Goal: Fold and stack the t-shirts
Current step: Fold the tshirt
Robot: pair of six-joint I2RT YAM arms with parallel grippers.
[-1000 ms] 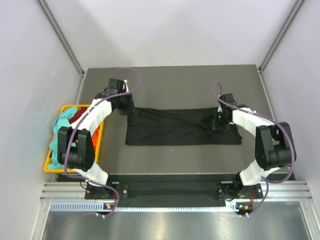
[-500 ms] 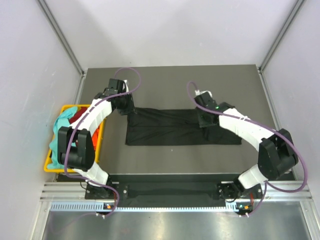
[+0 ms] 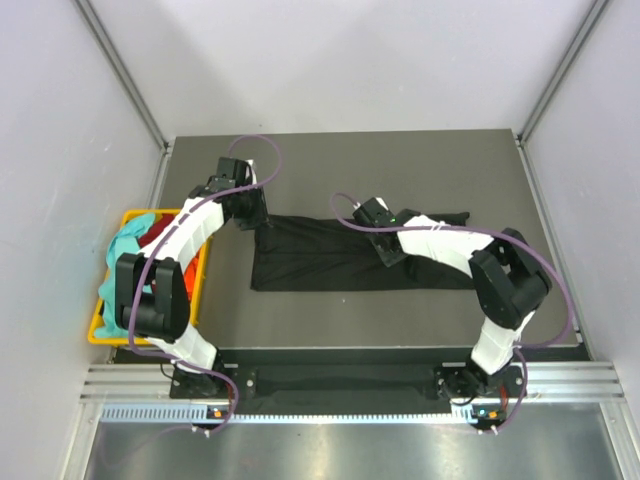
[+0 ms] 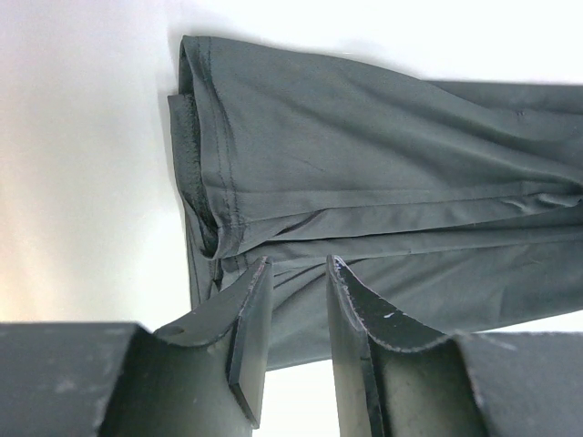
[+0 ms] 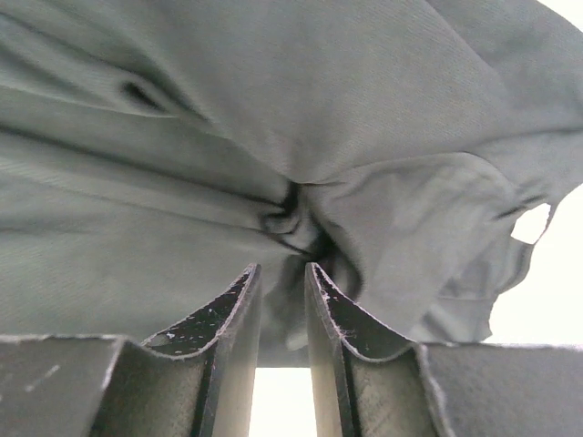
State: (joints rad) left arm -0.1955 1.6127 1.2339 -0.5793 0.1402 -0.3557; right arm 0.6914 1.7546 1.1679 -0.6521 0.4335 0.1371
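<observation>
Since a second ago the right gripper has moved a little left over the right part of the black t-shirt. Its jaws are slightly apart and empty, above the cloth. The shirt lies as a long band running left to right across mid-frame. Its far end is to the left of this gripper, where the left gripper sits at the band's upper left corner. That gripper's jaws stand narrowly apart with nothing between them. At far left, a yellow basket holds a teal shirt and a red shirt.
</observation>
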